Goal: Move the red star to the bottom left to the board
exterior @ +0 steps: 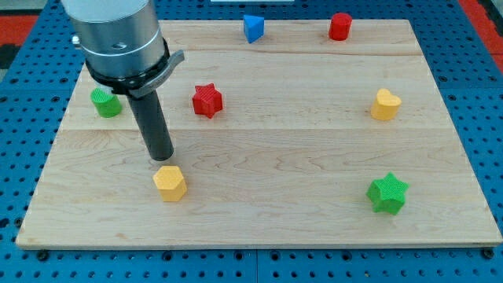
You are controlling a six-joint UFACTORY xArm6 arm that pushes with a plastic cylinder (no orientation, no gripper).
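Observation:
The red star (207, 100) lies on the wooden board (267, 212), upper left of centre. My tip (162, 159) stands on the board below and to the left of the star, apart from it. The tip is just above the yellow hexagon block (170, 183), nearly touching its top edge. A green cylinder (106, 103) sits at the view's left, partly behind the arm's housing.
A blue block (252, 27) and a red cylinder (339, 26) sit near the board's top edge. A yellow heart-shaped block (385, 104) is at the right. A green star (387, 193) is at the bottom right. Blue pegboard surrounds the board.

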